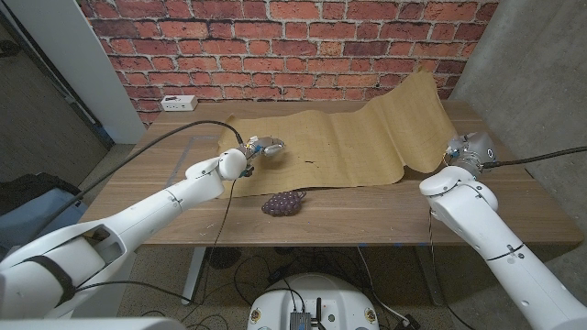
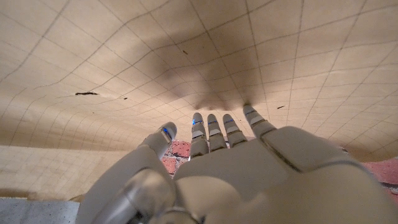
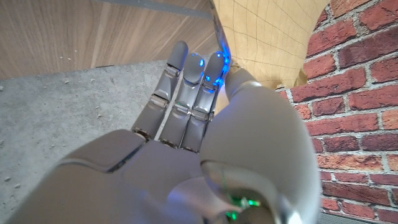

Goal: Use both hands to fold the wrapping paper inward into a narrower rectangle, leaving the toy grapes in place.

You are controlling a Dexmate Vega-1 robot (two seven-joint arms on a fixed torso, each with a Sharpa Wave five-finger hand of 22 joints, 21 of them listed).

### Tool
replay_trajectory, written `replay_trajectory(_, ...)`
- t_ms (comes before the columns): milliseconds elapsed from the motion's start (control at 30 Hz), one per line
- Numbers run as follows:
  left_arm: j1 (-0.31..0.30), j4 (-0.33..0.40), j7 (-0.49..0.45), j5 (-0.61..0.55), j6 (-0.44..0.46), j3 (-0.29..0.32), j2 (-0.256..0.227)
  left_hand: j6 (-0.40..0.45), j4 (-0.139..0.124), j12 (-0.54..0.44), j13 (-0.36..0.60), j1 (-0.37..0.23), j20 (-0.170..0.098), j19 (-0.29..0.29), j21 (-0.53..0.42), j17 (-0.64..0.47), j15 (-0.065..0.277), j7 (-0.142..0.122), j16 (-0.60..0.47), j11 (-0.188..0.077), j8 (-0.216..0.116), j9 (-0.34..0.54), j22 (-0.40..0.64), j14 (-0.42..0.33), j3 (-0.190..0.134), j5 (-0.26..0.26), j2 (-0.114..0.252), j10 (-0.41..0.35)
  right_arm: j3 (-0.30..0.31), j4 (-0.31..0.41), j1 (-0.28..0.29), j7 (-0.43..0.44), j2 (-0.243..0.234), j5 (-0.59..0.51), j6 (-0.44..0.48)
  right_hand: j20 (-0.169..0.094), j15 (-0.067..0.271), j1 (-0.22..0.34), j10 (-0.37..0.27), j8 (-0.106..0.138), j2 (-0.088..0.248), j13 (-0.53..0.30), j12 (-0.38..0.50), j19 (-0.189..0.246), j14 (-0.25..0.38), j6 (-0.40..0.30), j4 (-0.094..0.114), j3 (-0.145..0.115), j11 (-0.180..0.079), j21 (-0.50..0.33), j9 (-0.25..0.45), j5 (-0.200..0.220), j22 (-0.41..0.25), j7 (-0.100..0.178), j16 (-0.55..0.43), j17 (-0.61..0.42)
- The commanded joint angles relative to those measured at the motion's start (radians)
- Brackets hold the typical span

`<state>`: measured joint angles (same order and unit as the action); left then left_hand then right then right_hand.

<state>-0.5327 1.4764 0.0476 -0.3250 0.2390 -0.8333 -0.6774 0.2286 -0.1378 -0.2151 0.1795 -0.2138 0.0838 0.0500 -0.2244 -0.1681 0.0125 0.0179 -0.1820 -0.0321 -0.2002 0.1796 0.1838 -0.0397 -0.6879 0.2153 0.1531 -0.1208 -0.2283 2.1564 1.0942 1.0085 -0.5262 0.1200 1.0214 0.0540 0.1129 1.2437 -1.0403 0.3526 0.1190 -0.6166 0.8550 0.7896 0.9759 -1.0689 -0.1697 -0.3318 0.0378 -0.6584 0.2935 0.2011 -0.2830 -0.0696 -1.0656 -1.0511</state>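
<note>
Spanning the far half of the brown wooden table (image 1: 367, 215), long tan sheet of grid-printed wrapping paper (image 1: 339, 137); right end lifted and curling against the red brick wall (image 1: 303, 46). Dark purple bunch of toy grapes (image 1: 282, 203) at the paper's near edge, near centre. Left hand (image 1: 260, 149), white, over the paper's left part, fingers (image 2: 211, 132) extended and apart, gripping nothing visible. Right hand (image 1: 465, 149) at the table's right edge, beside the lifted end; fingers (image 3: 186, 87) straight, side by side, pinching that end. Handling, judged: paper light, thin, springy, prone to slide and crease; best taken along the far long edge, both ends together, well apart from the grapes
</note>
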Motion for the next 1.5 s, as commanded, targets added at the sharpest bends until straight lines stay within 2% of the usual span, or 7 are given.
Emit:
replay_trajectory(33,0.052,-0.024,0.067,-0.128,-0.017,-0.074,-0.018,0.008,-0.003,-0.008,0.006,-0.015,-0.001,0.005,-0.005,-0.001,0.008,-0.003,-0.005,-0.003,0.0,0.001,0.004,-0.01,-0.019,0.004,0.063,-0.012,-0.094,0.086,-0.082,0.015,0.055,-0.086,0.18,0.001,0.07,-0.004,-0.016,0.012,-0.011,-0.011,0.016,0.009,0.047,-0.065,0.001,-0.014,0.005,-0.012,0.051,0.001,-0.003,-0.046,-0.007,-0.017)
replay_trajectory(200,0.076,-0.065,0.078,-0.196,-0.078,-0.107,-0.025,0.011,-0.005,-0.008,0.006,-0.021,-0.003,0.009,-0.006,-0.001,0.012,-0.008,-0.006,-0.008,0.001,0.001,0.004,-0.017,-0.032,0.004,0.061,-0.018,-0.145,0.116,-0.123,0.024,0.091,-0.132,0.279,0.005,0.061,-0.009,-0.025,0.017,-0.018,-0.016,0.022,0.012,0.06,-0.077,0.001,-0.022,0.008,-0.025,0.058,0.01,-0.002,-0.052,-0.013,-0.036)
replay_trajectory(400,0.113,-0.146,0.074,-0.303,-0.167,-0.16,-0.018,-0.012,-0.012,0.005,0.006,-0.031,-0.005,0.015,-0.007,-0.001,0.018,-0.02,-0.003,-0.017,0.013,0.002,0.004,-0.02,-0.055,0.002,0.059,0.006,-0.161,0.174,-0.123,0.003,0.123,-0.158,0.343,0.009,0.053,-0.02,-0.033,0.023,-0.029,-0.03,0.032,0.013,0.068,-0.09,0.003,-0.028,0.013,-0.036,0.065,0.025,0.0,-0.055,-0.017,-0.057)
replay_trajectory(633,0.134,-0.187,0.061,-0.395,-0.217,-0.189,-0.009,-0.054,-0.018,0.02,0.007,-0.041,-0.009,0.015,-0.005,-0.003,0.027,-0.032,0.003,-0.029,0.025,0.002,0.005,-0.006,-0.075,-0.003,0.056,0.043,-0.14,0.247,-0.093,-0.079,0.12,-0.132,0.34,0.013,0.049,-0.028,-0.034,0.024,-0.035,-0.037,0.034,0.009,0.071,-0.089,0.003,-0.043,0.015,-0.05,0.075,0.05,0.003,-0.06,-0.019,-0.085)
replay_trajectory(900,0.148,-0.206,0.055,-0.454,-0.258,-0.201,0.0,-0.072,-0.02,0.025,0.008,-0.045,-0.01,0.014,-0.004,-0.004,0.034,-0.038,0.003,-0.028,0.027,0.001,0.005,0.002,-0.081,-0.007,0.056,0.061,-0.079,0.322,-0.026,-0.196,0.099,-0.052,0.242,0.017,0.045,-0.033,-0.032,0.025,-0.037,-0.041,0.034,0.006,0.072,-0.088,0.004,-0.056,0.018,-0.061,0.083,0.068,0.005,-0.063,-0.019,-0.106)
replay_trajectory(1067,0.15,-0.206,0.065,-0.474,-0.27,-0.203,0.003,-0.076,-0.02,0.024,0.008,-0.047,-0.012,0.013,-0.004,-0.005,0.035,-0.04,0.004,-0.03,0.026,0.001,0.005,0.007,-0.082,-0.008,0.056,0.063,-0.014,0.363,0.044,-0.287,0.066,0.025,0.115,0.019,0.044,-0.037,-0.034,0.027,-0.039,-0.042,0.034,0.004,0.076,-0.089,0.004,-0.067,0.023,-0.075,0.09,0.081,0.001,-0.064,-0.02,-0.122)
replay_trajectory(1500,0.144,-0.205,0.082,-0.496,-0.279,-0.202,0.011,-0.089,-0.025,0.026,0.008,-0.047,-0.018,0.011,-0.003,-0.007,0.038,-0.043,0.004,-0.033,0.027,0.001,0.006,0.016,-0.082,-0.011,0.056,0.075,0.057,0.399,0.163,-0.369,-0.021,0.123,-0.152,0.015,0.041,-0.045,-0.035,0.028,-0.044,-0.047,0.035,0.003,0.078,-0.083,0.003,-0.089,0.026,-0.114,0.105,0.109,-0.019,-0.066,-0.02,-0.151)
